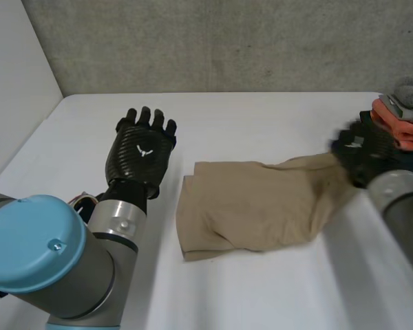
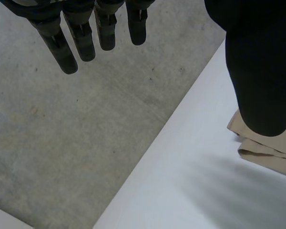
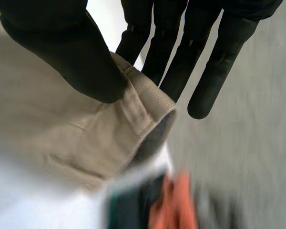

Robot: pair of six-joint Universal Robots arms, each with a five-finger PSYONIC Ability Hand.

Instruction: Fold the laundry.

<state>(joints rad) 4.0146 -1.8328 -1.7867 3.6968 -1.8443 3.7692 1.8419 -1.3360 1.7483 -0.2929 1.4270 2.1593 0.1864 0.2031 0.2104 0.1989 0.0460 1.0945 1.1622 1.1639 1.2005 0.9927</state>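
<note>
A tan garment (image 1: 248,206) lies partly folded in the middle of the white table (image 1: 261,117), with its waist end stretched out to the right. My right hand (image 1: 361,151) is shut on the garment's ribbed waistband (image 3: 143,95). The thumb (image 3: 71,52) presses on top of the waistband and the fingers (image 3: 205,71) reach past behind it. My left hand (image 1: 141,151) hovers to the left of the garment, open, with straight fingers (image 2: 76,43) and nothing in it. A folded corner of the garment (image 2: 267,148) shows beside its thumb (image 2: 260,71).
A pile of folded clothes (image 1: 403,120), orange, grey and dark, stands at the table's right edge close behind my right hand. It also appears beyond the waistband as the pile (image 3: 171,205). A grey concrete wall (image 1: 227,41) runs along the table's far edge.
</note>
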